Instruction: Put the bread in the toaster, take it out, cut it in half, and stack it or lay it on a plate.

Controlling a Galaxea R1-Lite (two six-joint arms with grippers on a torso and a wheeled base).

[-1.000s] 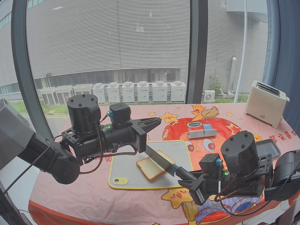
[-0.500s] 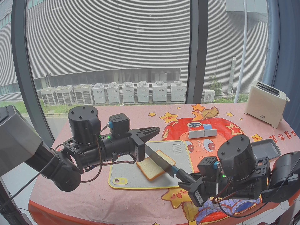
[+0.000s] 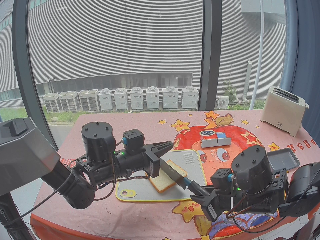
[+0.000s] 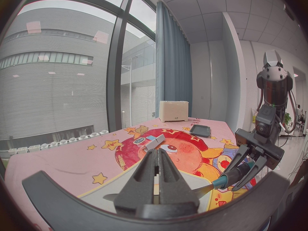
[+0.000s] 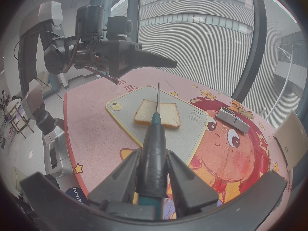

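1. Tan bread point(image 3: 162, 184) lies flat on the cutting board point(image 3: 140, 187) near the middle of the table. It is in one piece, with no cut line visible.
2. Right gripper point(image 3: 201, 193) pinches the knife point(image 3: 181, 179) by its dark handle, reaching in from the near right. The blade stands on edge and runs across the middle of the slice, an alignment suited to two even halves. Whether the edge touches the bread cannot be confirmed.
3. Left gripper point(image 3: 168, 145) has its fingers pressed together with nothing between them. It hangs above the far left part of the board, close over the blade's far end and apart from the bread. Judgement: it is placed either to steady the slice or to keep out of the cut; which one cannot be told.
4. Toaster point(image 3: 283, 110) stands at the far right corner, well apart from the work. The dark plate point(image 3: 293, 154) lies on the right, beside the right arm, handy for the last step.
5. Assessment: cutting is the step in hand, and plating is not yet done. Risk: the slice is unrestrained and may slide or squash under the blade.
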